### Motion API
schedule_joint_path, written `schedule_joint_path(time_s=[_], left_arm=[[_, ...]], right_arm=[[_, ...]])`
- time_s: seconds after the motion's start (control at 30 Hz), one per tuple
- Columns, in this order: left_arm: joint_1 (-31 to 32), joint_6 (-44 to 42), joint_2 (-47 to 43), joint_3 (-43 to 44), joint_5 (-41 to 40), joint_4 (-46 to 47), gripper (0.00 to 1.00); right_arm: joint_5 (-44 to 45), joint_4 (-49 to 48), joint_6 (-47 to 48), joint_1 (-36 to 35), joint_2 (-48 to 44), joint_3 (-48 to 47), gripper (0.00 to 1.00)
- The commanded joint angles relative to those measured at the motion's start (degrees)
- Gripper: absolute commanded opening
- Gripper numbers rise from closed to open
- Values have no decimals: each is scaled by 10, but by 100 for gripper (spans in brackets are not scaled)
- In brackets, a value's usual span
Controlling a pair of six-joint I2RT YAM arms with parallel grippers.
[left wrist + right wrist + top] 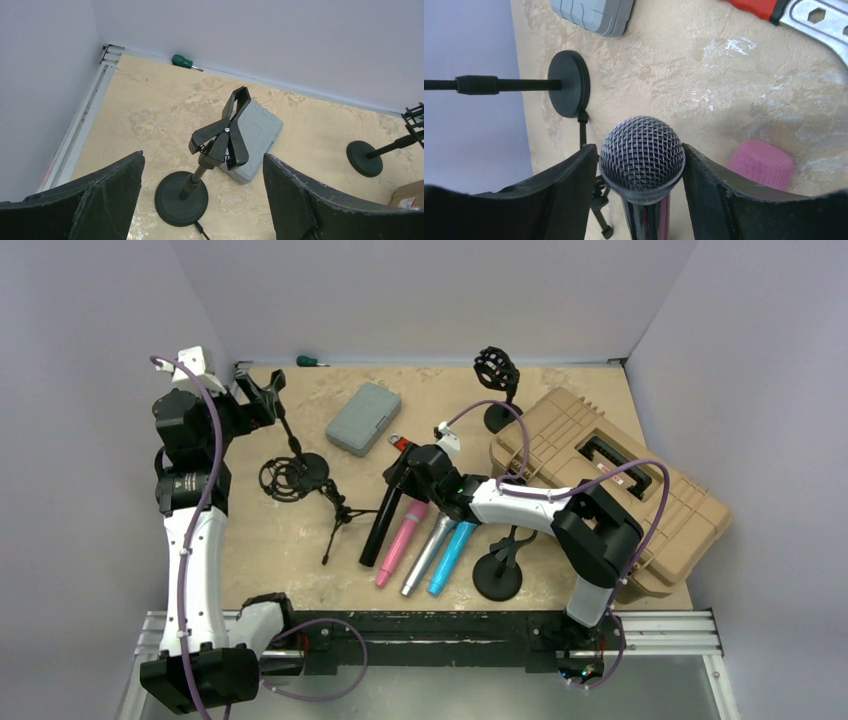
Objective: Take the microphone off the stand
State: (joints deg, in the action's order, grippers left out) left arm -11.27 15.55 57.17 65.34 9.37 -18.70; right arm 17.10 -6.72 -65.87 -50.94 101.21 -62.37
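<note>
While the black microphone (381, 523) is up off the table (285, 565) near the pink microphone (400, 542), the right gripper (639, 152) closely brackets its mesh head; whether it grips, I cannot tell. The left gripper (202, 156) gapes wide, empty, over the clip stand (224, 135).

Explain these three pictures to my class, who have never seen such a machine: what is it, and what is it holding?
A robot's left arm and right arm stand bolted at a table's near edge. One picture looks down from above; two come from wrist cameras. The left gripper is open and empty, facing a clip stand. The right gripper brackets a black microphone's mesh head; a firm grip cannot be confirmed. A pink microphone, silver microphone, blue microphone, grey box and tan case lie nearby.
</note>
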Motion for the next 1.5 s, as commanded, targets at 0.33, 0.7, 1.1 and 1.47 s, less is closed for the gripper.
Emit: schedule_joint_path(time_s=[0.33, 0.7, 1.1, 1.47], left_arm=[[-6, 82, 92, 176, 164, -37, 68], [-6, 38, 101, 130, 219, -23, 42], [-5, 22, 117, 109, 162, -3, 35], [-5, 11, 155, 97, 156, 44, 33]], right_arm=[[23, 3, 122, 2, -22, -44, 78], [-16, -29, 263, 2, -91, -16, 71], [55, -17, 293, 2, -164, 22, 69], [53, -24, 288, 2, -174, 33, 68]])
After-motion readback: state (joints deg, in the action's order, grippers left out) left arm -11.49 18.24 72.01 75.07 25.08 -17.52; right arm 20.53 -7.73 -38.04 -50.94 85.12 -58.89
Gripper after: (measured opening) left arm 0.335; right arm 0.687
